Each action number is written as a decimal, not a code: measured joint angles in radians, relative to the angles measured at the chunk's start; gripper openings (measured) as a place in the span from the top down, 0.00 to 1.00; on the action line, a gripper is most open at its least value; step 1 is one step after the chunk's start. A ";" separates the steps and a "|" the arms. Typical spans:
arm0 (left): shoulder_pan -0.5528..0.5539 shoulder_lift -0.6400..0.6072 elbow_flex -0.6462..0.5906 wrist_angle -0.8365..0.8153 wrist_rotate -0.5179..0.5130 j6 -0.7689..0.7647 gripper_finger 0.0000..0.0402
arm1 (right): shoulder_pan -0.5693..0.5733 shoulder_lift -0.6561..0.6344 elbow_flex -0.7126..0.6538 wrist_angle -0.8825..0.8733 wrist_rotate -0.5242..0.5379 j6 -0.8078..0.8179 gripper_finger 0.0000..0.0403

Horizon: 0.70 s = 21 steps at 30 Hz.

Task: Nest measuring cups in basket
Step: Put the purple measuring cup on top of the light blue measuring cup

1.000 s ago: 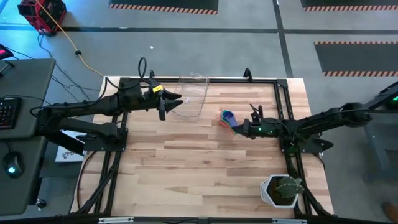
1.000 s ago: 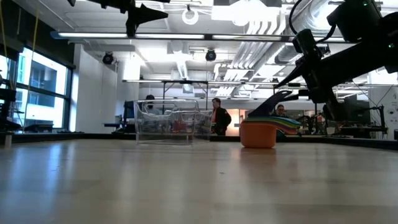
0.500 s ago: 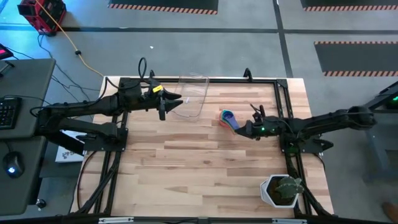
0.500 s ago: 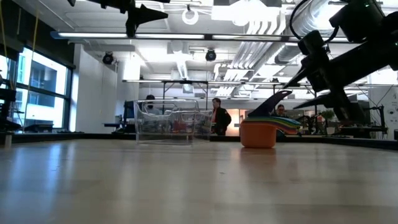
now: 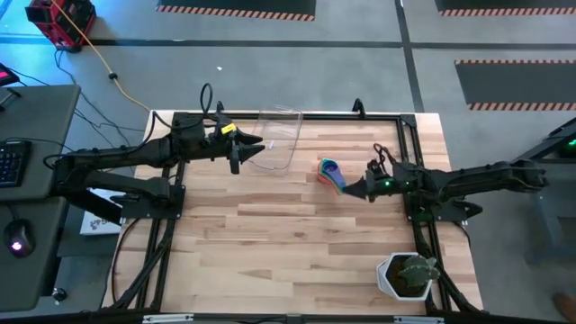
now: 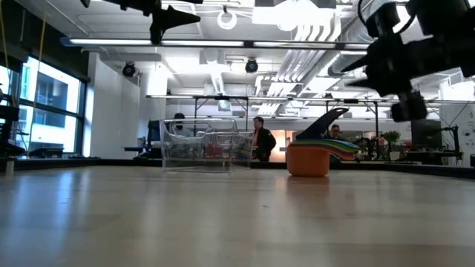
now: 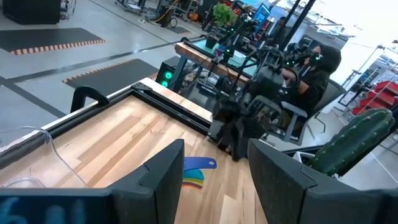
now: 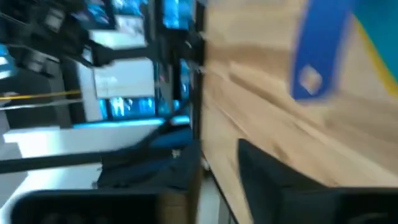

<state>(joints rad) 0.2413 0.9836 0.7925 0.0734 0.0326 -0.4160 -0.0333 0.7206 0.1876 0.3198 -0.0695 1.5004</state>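
Cups: the measuring cups [image 5: 329, 171] sit nested in one stack on the wooden surface [image 5: 270, 234], right of the middle, toward the far side. From table height the stack [image 6: 312, 156] shows an orange cup at the bottom, with the coloured handles fanned out to one side and a dark blue handle tilted up on top.

Basket: the clear basket [image 5: 280, 139] stands on the surface at its far edge, left of the cups and well apart from them. At table height [image 6: 199, 144] it reads as a see-through box with the room showing through it. No cup is in it that I can see.

Right hand: the right hand [image 5: 353, 188] is raised well above the table, higher than the stack and to its right, with the fingertips pointing at the cup handles. It does not touch them. Its own camera shows a blue handle [image 8: 317, 50] close ahead and nothing between its fingers; whether it is released or clenched, I cannot tell.

Left hand: the left hand [image 5: 236, 157] hangs above the surface next to the basket's left side. Seen past its wrist, the two dark fingers [image 7: 163, 171] stand spread apart with nothing between them, so it is released.

Plant: a white pot with a green plant [image 5: 405, 274] stands at the near right corner, well away from everything else.
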 joint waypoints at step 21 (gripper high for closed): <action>0.000 0.003 0.000 -0.001 -0.018 -0.001 0.58 | -0.045 0.246 0.122 -0.245 0.090 -0.111 1.00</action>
<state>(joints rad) 0.2413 0.9863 0.7921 0.0727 0.0150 -0.4171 -0.0788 0.9664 0.3092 0.0752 0.0200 1.3893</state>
